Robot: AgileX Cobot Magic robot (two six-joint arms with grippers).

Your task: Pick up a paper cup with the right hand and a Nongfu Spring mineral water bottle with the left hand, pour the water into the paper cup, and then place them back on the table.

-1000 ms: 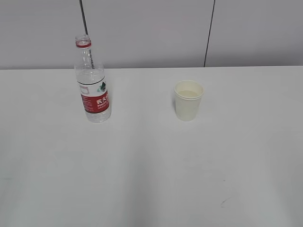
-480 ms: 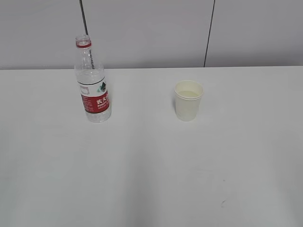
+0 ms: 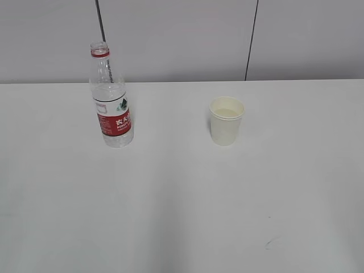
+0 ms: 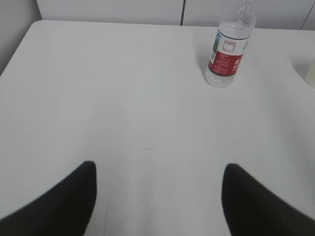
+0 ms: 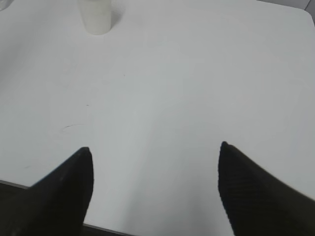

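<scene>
The Nongfu Spring mineral water bottle (image 3: 111,101) stands upright and uncapped on the white table (image 3: 182,205), at the left; its red label also shows in the left wrist view, bottle (image 4: 227,49). The cream paper cup (image 3: 226,120) stands to its right, empty; its base shows in the right wrist view, cup (image 5: 96,17). My left gripper (image 4: 157,169) is open over bare table, well short of the bottle. My right gripper (image 5: 153,150) is open near the table's front edge, far from the cup. Neither arm appears in the exterior view.
A grey wall with dark vertical seams (image 3: 251,40) runs behind the table. A small dark mark (image 3: 271,243) lies on the tabletop at the front right. The table's near edge (image 5: 54,189) shows under the right fingers.
</scene>
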